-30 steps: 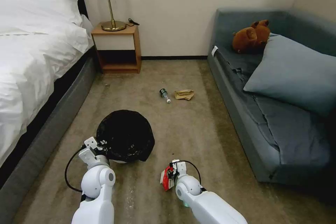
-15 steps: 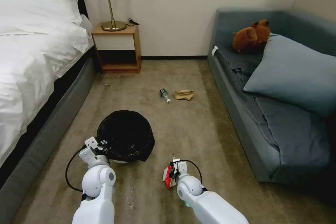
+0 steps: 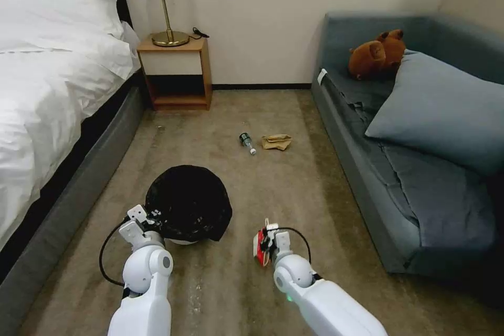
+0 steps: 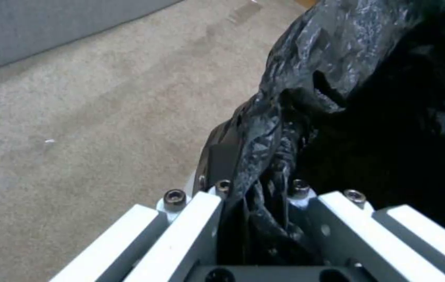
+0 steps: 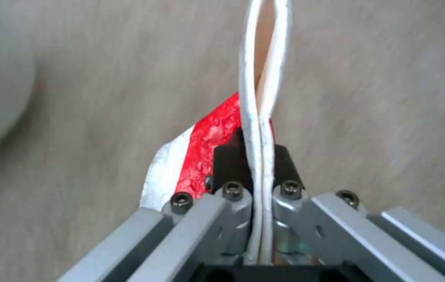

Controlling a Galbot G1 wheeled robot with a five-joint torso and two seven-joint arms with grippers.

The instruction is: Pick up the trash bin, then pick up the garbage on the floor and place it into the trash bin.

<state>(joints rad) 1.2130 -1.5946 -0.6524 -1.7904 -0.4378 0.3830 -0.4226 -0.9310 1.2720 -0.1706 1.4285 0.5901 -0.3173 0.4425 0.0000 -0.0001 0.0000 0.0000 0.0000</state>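
Rim of the trash bin [image 3: 188,203] is pinched in my left end effector [image 4: 256,188]; my right end effector [image 5: 258,156] is clamped on the red-and-white packet [image 5: 209,137], just right of the bin. I judge the next move is carrying it over the opening. Farther on the carpet lie the bottle [image 3: 247,143] and tan paper [image 3: 276,142]; nothing blocks.

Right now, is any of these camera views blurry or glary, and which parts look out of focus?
Head view: evenly lit and sharp, the trash bin reading as a dark mass.
Left wrist view: shiny highlights on the black liner, its inside lost in shadow; left gripper clamps the rim.
Right wrist view: carpet smeared and soft, while the red-and-white packet in the right gripper stays fairly crisp.
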